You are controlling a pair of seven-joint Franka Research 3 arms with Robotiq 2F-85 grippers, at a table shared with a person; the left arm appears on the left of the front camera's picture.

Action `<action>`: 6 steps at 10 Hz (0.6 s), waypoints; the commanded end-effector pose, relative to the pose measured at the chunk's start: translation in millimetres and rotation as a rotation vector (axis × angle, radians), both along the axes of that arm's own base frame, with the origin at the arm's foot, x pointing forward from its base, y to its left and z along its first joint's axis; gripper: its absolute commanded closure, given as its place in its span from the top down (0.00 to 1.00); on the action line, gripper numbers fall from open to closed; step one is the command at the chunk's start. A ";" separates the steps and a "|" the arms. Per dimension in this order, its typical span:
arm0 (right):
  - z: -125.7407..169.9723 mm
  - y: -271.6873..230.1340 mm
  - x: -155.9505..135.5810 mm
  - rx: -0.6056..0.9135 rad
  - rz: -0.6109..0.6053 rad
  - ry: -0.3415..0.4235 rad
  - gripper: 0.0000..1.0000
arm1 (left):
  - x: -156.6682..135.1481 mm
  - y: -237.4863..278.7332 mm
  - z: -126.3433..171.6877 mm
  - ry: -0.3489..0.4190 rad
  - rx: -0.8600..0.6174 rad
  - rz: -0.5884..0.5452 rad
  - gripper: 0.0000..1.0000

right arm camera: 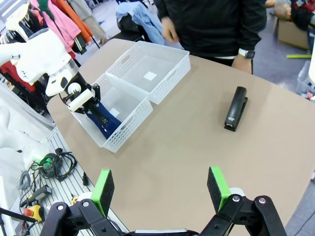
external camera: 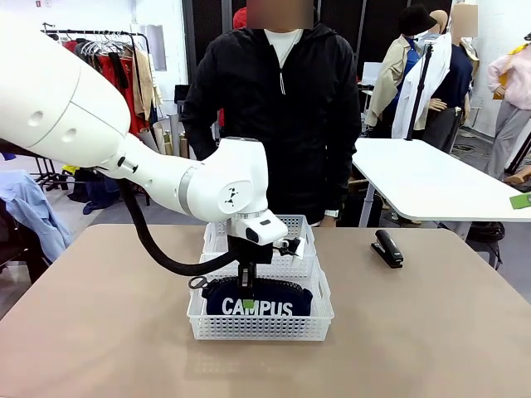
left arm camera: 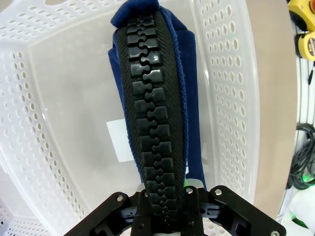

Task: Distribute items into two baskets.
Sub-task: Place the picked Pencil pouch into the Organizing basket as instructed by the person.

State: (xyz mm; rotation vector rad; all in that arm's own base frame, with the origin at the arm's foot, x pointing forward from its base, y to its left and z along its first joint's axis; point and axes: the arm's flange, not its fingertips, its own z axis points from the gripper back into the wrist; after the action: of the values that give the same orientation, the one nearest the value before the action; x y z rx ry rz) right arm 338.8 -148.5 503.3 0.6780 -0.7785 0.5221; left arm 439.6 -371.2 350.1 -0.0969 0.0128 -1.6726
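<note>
One pouch [external camera: 259, 305], pinched by its zipper in the left gripper [external camera: 246, 294], stands edgewise to fit the nearer basket [external camera: 319, 319]; the right gripper [right arm camera: 162, 189] gapes empty, with the stapler [external camera: 387, 248] waiting at two o'clock.

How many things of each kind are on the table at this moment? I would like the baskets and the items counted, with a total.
Baskets: 2 (near basket, far basket)
Pouches: 1 (navy pouch, inside the near basket)
Staplers: 1 (black stapler, lying on the table)
Total: 4

Navy cloth pouch [left arm camera: 189, 73], perforated plastic basket [left arm camera: 231, 78]
</note>
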 end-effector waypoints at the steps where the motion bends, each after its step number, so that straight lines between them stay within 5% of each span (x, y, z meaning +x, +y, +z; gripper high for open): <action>1: 2.1 -0.1 3.7 0.019 0.009 -0.038 1.00 | -3.0 1.0 20.2 0.015 0.004 0.018 0.43; 4: 2.1 -0.1 3.7 0.019 0.009 -0.038 1.00 | -2.8 3.8 55.8 0.050 -0.024 0.005 1.00; 6: 2.1 -0.1 3.7 0.019 0.009 -0.038 1.00 | -9.8 11.1 85.3 0.031 -0.012 0.013 1.00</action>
State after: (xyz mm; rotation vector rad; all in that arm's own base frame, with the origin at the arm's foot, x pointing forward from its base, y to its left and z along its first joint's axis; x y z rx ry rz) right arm 338.8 -148.5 503.3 0.6781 -0.7784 0.5222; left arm 435.2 -371.5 423.2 -0.1233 0.0262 -1.6548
